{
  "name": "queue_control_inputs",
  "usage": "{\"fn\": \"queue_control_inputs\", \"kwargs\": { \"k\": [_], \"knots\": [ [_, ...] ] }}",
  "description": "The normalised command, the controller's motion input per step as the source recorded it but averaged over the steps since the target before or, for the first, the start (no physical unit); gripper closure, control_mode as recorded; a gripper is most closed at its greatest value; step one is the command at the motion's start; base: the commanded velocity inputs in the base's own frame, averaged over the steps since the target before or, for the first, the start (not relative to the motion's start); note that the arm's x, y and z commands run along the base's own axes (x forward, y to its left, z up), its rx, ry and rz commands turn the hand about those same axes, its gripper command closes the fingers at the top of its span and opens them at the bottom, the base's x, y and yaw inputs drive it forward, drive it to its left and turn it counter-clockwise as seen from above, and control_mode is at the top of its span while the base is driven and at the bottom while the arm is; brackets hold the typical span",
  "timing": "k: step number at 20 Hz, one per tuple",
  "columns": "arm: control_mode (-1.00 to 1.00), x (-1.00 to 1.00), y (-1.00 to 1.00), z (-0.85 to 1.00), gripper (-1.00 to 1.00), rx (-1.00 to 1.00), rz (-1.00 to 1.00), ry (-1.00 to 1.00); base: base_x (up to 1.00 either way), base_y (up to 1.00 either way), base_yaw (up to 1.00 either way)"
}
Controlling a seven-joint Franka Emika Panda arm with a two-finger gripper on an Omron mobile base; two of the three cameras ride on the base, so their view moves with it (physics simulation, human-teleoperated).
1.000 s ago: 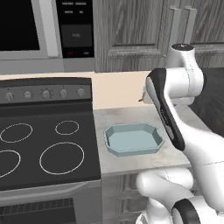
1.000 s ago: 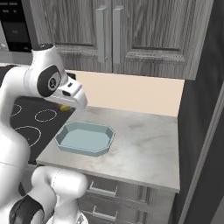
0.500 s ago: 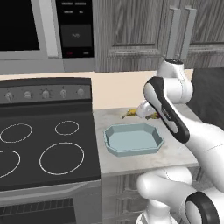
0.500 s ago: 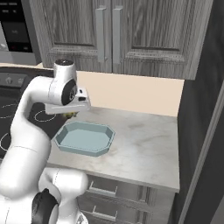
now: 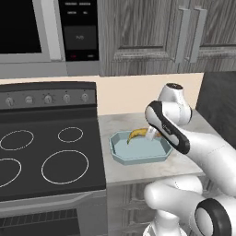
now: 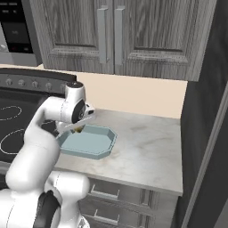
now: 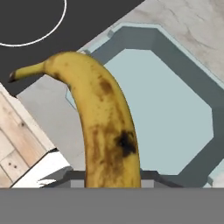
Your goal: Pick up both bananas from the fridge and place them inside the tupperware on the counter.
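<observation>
I'm clamped tight on one banana [image 7: 105, 127], jaws nearly closed around it, and it hangs above the light blue tupperware [image 5: 138, 154]. The tupperware sits on the marbled counter [image 6: 147, 151], just beside the black stovetop [image 5: 46, 156].

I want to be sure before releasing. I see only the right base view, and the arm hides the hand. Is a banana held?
Observer: Yes. In the hand view the gripper is shut on one banana.
Operator: Is it above the tupperware?
Observer: In the left base view the banana hangs over the tupperware, near its back rim.
Operator: Is the container empty?
Observer: The hand view shows its floor bare; no second banana lies inside.
</observation>
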Motion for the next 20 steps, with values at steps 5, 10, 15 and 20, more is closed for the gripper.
{"fn": "queue_control_inputs", "kwargs": {
  "k": [5,10,15,20],
  "knots": [
    [-1.00,0.61,-0.08,-0.59,1.00,-0.02,0.10,0.00,0.00,0.00,0.00],
    [-1.00,0.56,-0.06,-0.60,1.00,-0.01,0.01,0.00,0.00,0.00,0.00],
    [-1.00,0.44,-0.01,-0.56,1.00,-0.02,0.00,0.00,0.00,0.00,0.00],
    [-1.00,0.32,0.00,-0.40,1.00,0.00,0.00,0.00,0.00,0.00,0.00]
  ]
}}
